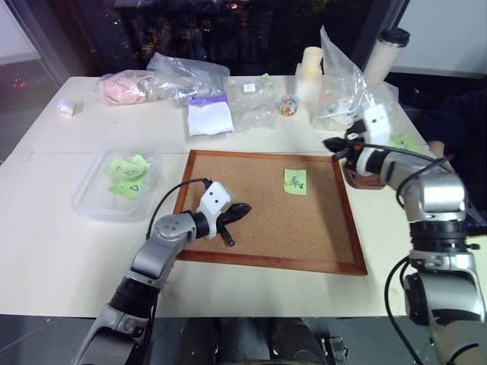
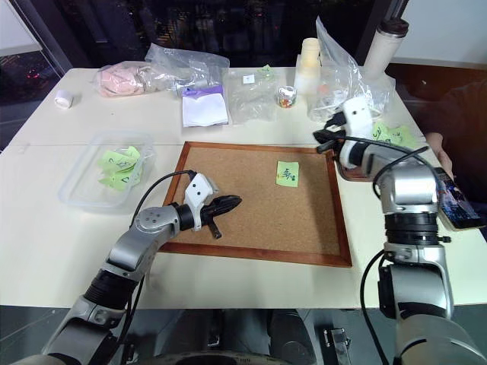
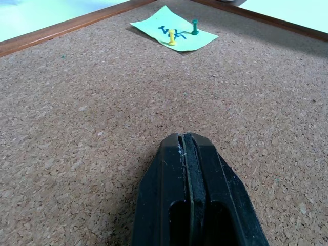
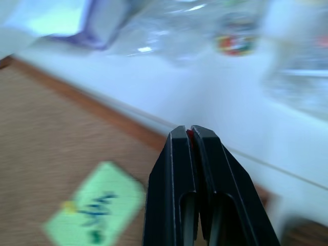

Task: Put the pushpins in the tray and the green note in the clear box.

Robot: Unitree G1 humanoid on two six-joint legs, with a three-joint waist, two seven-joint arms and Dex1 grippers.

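The green note (image 1: 295, 181) lies on the cork board (image 1: 266, 228), pinned by a yellow pushpin (image 3: 171, 37) and a green pushpin (image 3: 195, 26). My left gripper (image 1: 242, 212) rests shut and empty on the cork, nearer me than the note. My right gripper (image 1: 329, 143) hovers over the board's far right corner, shut on a small red pushpin (image 4: 189, 134) that peeks out between its fingertips. The dark wooden tray (image 1: 359, 182) sits just right of the board, mostly hidden under my right wrist. The clear box (image 1: 85, 199) stands left of the board with several green notes inside.
Clear plastic bags (image 1: 190, 76), a white pad (image 1: 209, 118), a small jar of pins (image 1: 288, 105), stacked cups (image 1: 310, 68) and a tumbler (image 1: 384, 53) line the far side. A tape roll (image 1: 66, 107) is far left. More green notes (image 1: 405, 141) lie right.
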